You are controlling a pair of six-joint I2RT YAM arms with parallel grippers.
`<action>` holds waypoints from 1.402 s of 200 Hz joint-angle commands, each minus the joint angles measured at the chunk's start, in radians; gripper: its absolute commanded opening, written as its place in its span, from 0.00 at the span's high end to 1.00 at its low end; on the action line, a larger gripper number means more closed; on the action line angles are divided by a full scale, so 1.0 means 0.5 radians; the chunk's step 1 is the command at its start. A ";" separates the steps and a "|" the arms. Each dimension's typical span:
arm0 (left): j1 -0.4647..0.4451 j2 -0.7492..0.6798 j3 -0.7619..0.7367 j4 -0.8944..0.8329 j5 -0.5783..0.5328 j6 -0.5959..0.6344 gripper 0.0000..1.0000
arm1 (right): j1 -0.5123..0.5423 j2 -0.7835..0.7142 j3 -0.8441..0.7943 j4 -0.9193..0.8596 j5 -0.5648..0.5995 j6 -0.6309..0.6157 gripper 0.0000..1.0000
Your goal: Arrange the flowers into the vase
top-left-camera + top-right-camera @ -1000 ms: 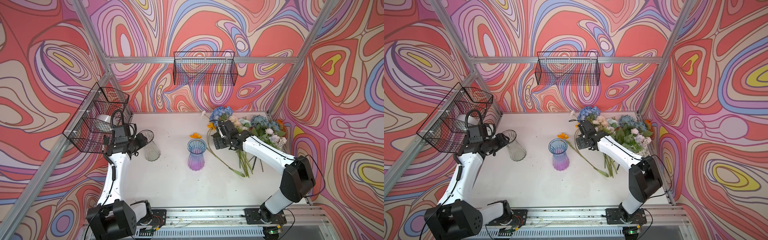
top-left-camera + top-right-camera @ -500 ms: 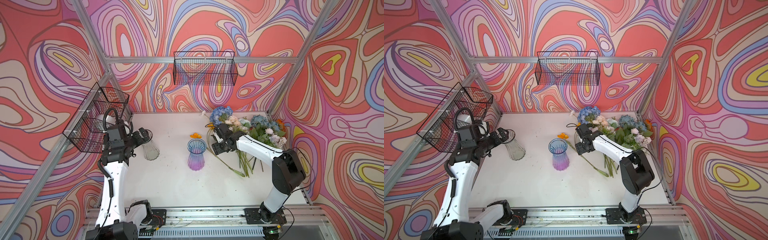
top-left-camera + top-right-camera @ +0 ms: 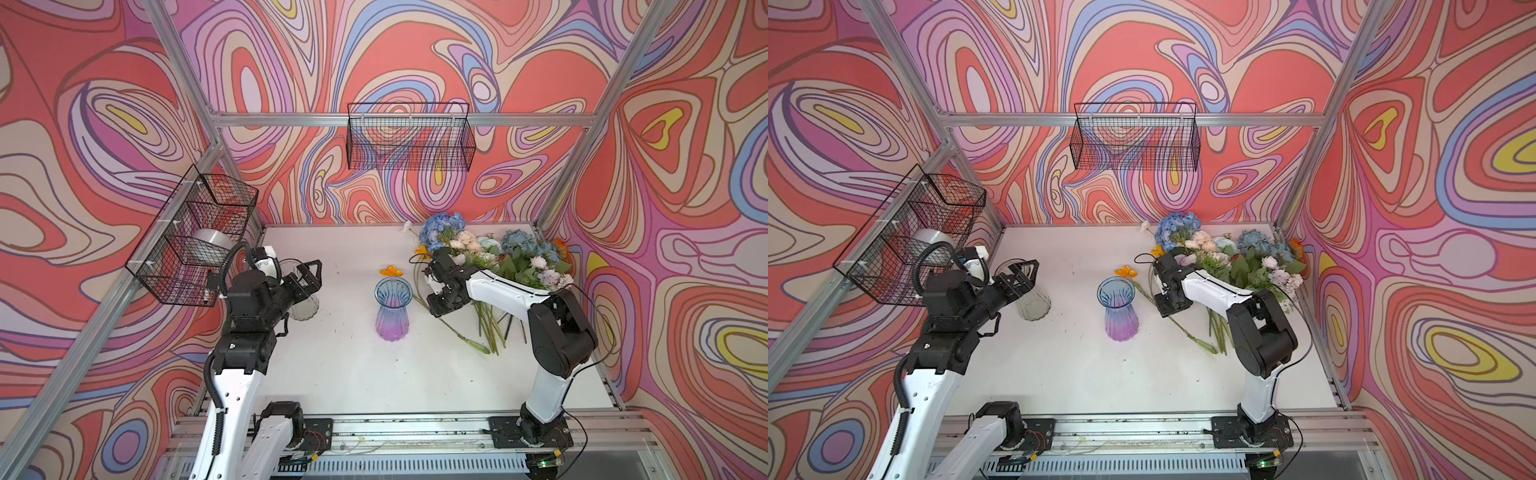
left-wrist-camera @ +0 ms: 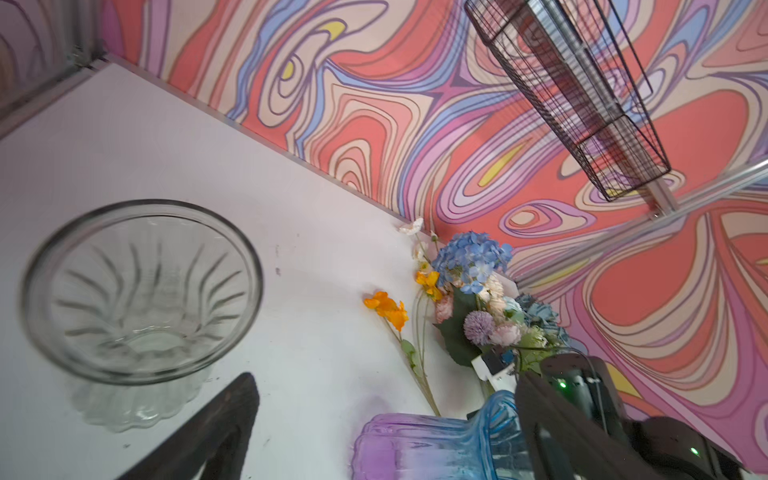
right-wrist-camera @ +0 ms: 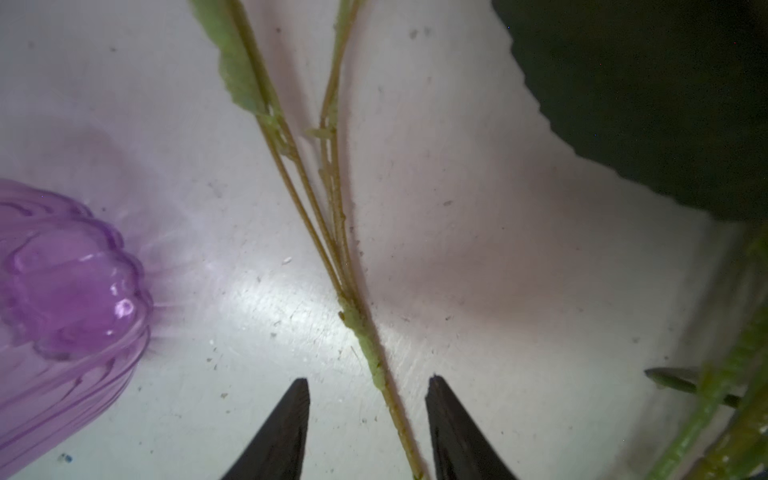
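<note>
Two sets of fingers to call. Nearest, picked out the blue-and-purple vase upright mid-tabletop, with no bloom in it yet. Just beside it, caught the right gripper low over a thin green stem, fingers half-narrowed on either side with a gap left, not pinching. Lined up, by the look of it, to lift the orange poppy by its stalk rather than its head.

Over on the left, found the left gripper spread wide, holding nothing, poised by the clear glass vase. Parked aside, probably, to keep the middle free.

Further back, spotted the rest of the flowers heaped toward the far right corner, stems pointing forward, handy for picking. Farthest off, noted a wire basket on the back wall.
</note>
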 commanded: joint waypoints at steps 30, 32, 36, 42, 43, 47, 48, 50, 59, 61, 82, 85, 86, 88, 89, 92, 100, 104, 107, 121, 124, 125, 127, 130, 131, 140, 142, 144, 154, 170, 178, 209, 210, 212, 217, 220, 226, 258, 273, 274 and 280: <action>-0.424 0.270 0.054 0.257 -0.213 -0.048 0.00 | -0.025 0.108 -0.035 0.063 -0.009 -0.011 0.59; -0.432 0.286 0.063 0.243 -0.222 -0.048 0.00 | -0.026 0.110 -0.035 0.062 -0.008 -0.010 0.59; -0.459 0.317 0.094 0.210 -0.257 -0.045 0.00 | -0.026 0.113 -0.035 0.064 -0.009 -0.010 0.59; -0.502 0.362 0.141 0.145 -0.346 -0.054 0.00 | -0.027 0.114 -0.038 0.061 -0.013 -0.007 0.60; -0.509 0.369 0.145 0.136 -0.362 -0.054 0.00 | -0.027 0.114 -0.041 0.063 -0.013 -0.007 0.60; -0.537 0.397 0.174 0.117 -0.415 -0.052 0.00 | -0.026 0.113 -0.046 0.065 -0.015 -0.006 0.60; -0.543 0.403 0.178 0.118 -0.425 -0.052 0.00 | -0.026 0.112 -0.047 0.065 -0.016 -0.003 0.60; -0.558 0.418 0.191 0.072 -0.446 -0.048 0.00 | -0.027 0.111 -0.051 0.068 -0.019 -0.004 0.60; -0.609 0.474 0.239 -0.006 -0.548 -0.053 0.00 | -0.027 0.107 -0.065 0.080 -0.030 0.005 0.60; -0.619 0.481 0.249 -0.016 -0.566 -0.058 0.00 | -0.027 0.103 -0.070 0.082 -0.030 0.006 0.60; -0.690 0.574 0.294 -0.083 -0.595 -0.049 0.00 | -0.026 0.101 -0.099 0.116 -0.035 0.031 0.65; -0.693 0.584 0.296 -0.081 -0.584 -0.043 0.00 | -0.027 0.105 -0.103 0.119 -0.035 0.040 0.67; -0.693 0.586 0.295 -0.079 -0.575 -0.039 0.00 | -0.027 0.106 -0.103 0.123 -0.038 0.043 0.67; -0.693 0.591 0.292 -0.076 -0.555 -0.032 0.00 | -0.027 0.109 -0.105 0.127 -0.041 0.051 0.68; -0.695 0.594 0.293 -0.074 -0.547 -0.026 0.00 | -0.026 0.110 -0.105 0.128 -0.043 0.056 0.68; -0.697 0.598 0.295 -0.072 -0.524 -0.017 0.00 | -0.025 0.113 -0.106 0.136 -0.053 0.069 0.69; -0.702 0.620 0.307 -0.089 -0.513 -0.039 0.00 | -0.027 0.121 -0.111 0.160 -0.083 0.095 0.70; -0.704 0.627 0.311 -0.100 -0.515 -0.053 0.00 | -0.027 0.124 -0.117 0.176 -0.103 0.104 0.70; -0.703 0.635 0.316 -0.104 -0.511 -0.055 0.00 | -0.025 0.126 -0.123 0.185 -0.115 0.111 0.70; -0.703 0.661 0.341 -0.138 -0.511 -0.025 0.00 | -0.024 0.141 -0.145 0.226 -0.128 0.146 0.70; -0.705 0.666 0.346 -0.146 -0.514 -0.018 0.00 | -0.026 0.145 -0.148 0.229 -0.127 0.151 0.70; -0.705 0.665 0.348 -0.150 -0.517 -0.016 0.00 | -0.025 0.146 -0.150 0.231 -0.129 0.151 0.70; -0.703 0.669 0.349 -0.159 -0.519 -0.015 0.00 | -0.024 0.149 -0.151 0.235 -0.125 0.153 0.70; -0.703 0.673 0.354 -0.164 -0.520 0.001 0.00 | -0.023 0.154 -0.154 0.236 -0.123 0.158 0.70; -0.704 0.675 0.354 -0.167 -0.523 0.003 0.00 | -0.023 0.157 -0.156 0.238 -0.120 0.157 0.70; -0.704 0.681 0.362 -0.187 -0.538 0.028 0.00 | -0.023 0.166 -0.161 0.238 -0.106 0.167 0.72; -0.705 0.683 0.363 -0.192 -0.536 0.033 0.00 | -0.024 0.168 -0.161 0.237 -0.105 0.168 0.73; -0.703 0.685 0.362 -0.193 -0.538 0.043 0.00 | -0.024 0.173 -0.163 0.237 -0.102 0.169 0.73; -0.704 0.686 0.351 -0.179 -0.505 0.094 0.00 | -0.024 0.183 -0.167 0.231 -0.098 0.175 0.75; -0.703 0.663 0.294 -0.099 -0.471 0.124 0.00 | -0.024 0.184 -0.182 0.238 -0.097 0.181 0.81; -0.703 0.639 0.248 -0.026 -0.463 0.146 0.00 | -0.024 0.184 -0.191 0.242 -0.097 0.184 0.84; -0.703 0.572 0.116 0.202 -0.483 0.201 0.00 | -0.024 0.182 -0.209 0.269 -0.102 0.192 0.98; -0.703 0.572 0.117 0.202 -0.485 0.203 0.00 | -0.024 0.183 -0.210 0.270 -0.102 0.193 0.98; -0.703 0.576 0.118 0.200 -0.482 0.211 0.00 | -0.024 0.184 -0.210 0.270 -0.107 0.193 0.99; -0.703 0.589 0.127 0.192 -0.473 0.228 0.00 | -0.024 0.178 -0.211 0.280 -0.114 0.196 1.00; -0.705 0.598 0.134 0.190 -0.466 0.231 0.00 | -0.024 0.174 -0.213 0.286 -0.116 0.199 1.00; -0.705 0.627 0.151 0.165 -0.447 0.232 0.00 | -0.023 0.169 -0.213 0.299 -0.127 0.207 1.00; -0.704 0.794 0.244 0.118 -0.309 0.266 0.00 | -0.025 0.105 -0.215 0.369 -0.185 0.232 1.00; -0.703 0.824 0.235 0.134 -0.299 0.257 0.00 | -0.024 0.063 -0.221 0.403 -0.214 0.253 1.00; -0.703 0.824 0.234 0.139 -0.298 0.258 0.00 | -0.024 0.060 -0.221 0.404 -0.218 0.254 1.00; -0.703 0.821 0.217 0.166 -0.292 0.259 0.00 | -0.027 0.044 -0.225 0.418 -0.229 0.262 1.00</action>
